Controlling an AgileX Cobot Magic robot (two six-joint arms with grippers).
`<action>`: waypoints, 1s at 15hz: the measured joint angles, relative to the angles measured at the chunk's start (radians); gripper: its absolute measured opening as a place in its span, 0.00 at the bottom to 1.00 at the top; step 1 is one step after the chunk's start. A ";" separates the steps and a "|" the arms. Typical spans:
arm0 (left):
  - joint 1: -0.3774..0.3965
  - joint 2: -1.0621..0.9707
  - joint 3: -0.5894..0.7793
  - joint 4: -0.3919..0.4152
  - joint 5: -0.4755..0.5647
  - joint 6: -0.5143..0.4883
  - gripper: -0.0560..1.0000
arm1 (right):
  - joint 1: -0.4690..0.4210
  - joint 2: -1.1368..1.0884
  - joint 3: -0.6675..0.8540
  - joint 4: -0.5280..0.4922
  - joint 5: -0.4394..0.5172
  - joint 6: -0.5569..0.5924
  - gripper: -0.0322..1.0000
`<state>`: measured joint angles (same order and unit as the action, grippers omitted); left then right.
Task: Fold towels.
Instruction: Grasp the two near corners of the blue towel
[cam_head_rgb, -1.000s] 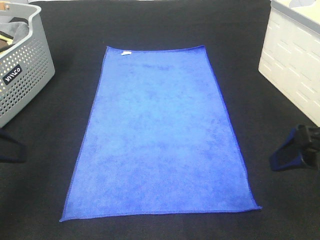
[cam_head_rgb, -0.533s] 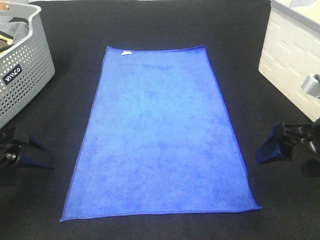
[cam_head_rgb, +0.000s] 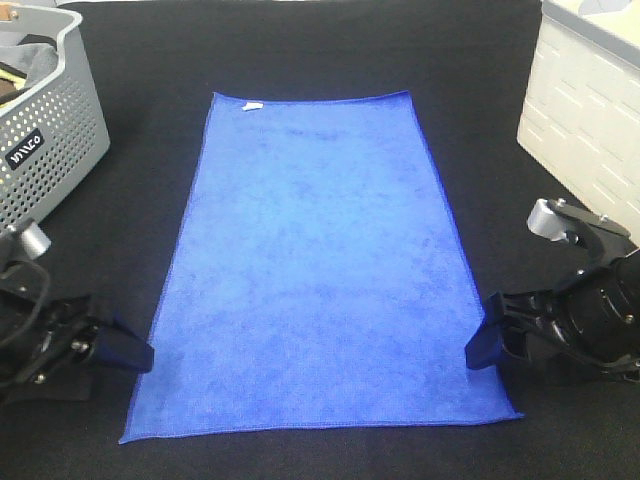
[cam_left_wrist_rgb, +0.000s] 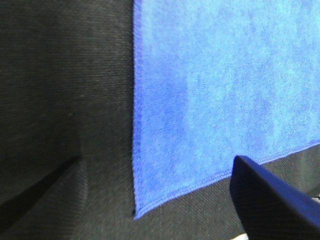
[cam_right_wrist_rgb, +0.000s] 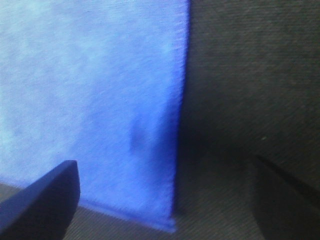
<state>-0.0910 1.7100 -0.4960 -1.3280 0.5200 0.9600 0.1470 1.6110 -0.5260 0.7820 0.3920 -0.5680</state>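
Note:
A royal-blue towel (cam_head_rgb: 320, 260) lies flat and unfolded on the black table, with its white tag (cam_head_rgb: 253, 105) at the far left corner. My left gripper (cam_head_rgb: 132, 355) is open, low at the towel's left edge near the near left corner. In the left wrist view the towel (cam_left_wrist_rgb: 225, 75) lies between the spread fingers (cam_left_wrist_rgb: 270, 200), and the gripper (cam_left_wrist_rgb: 157, 160) is over its hem. My right gripper (cam_head_rgb: 482, 345) is open at the right edge near the near right corner. In the right wrist view the gripper (cam_right_wrist_rgb: 166, 160) straddles the towel's edge (cam_right_wrist_rgb: 100, 100). Neither holds anything.
A grey perforated basket (cam_head_rgb: 50, 140) with grey cloth in it stands at the far left. A white crate (cam_head_rgb: 590, 120) stands at the far right. The black table surface (cam_head_rgb: 320, 50) surrounds the towel.
Both arms have come in from the sides toward the towel's near corners. The left gripper moved right, the right gripper moved left and down. The towel has not moved.

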 joint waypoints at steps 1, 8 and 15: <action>-0.023 0.023 0.000 -0.038 -0.016 0.021 0.76 | 0.000 0.024 0.000 0.004 -0.018 -0.002 0.84; -0.095 0.125 -0.034 -0.227 0.008 0.165 0.62 | 0.000 0.145 -0.082 0.159 0.075 -0.131 0.64; -0.095 0.138 -0.064 -0.250 -0.013 0.169 0.30 | 0.001 0.165 -0.082 0.263 0.097 -0.203 0.49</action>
<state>-0.1860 1.8480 -0.5600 -1.5780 0.5070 1.1290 0.1480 1.7760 -0.6080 1.0450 0.4890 -0.7710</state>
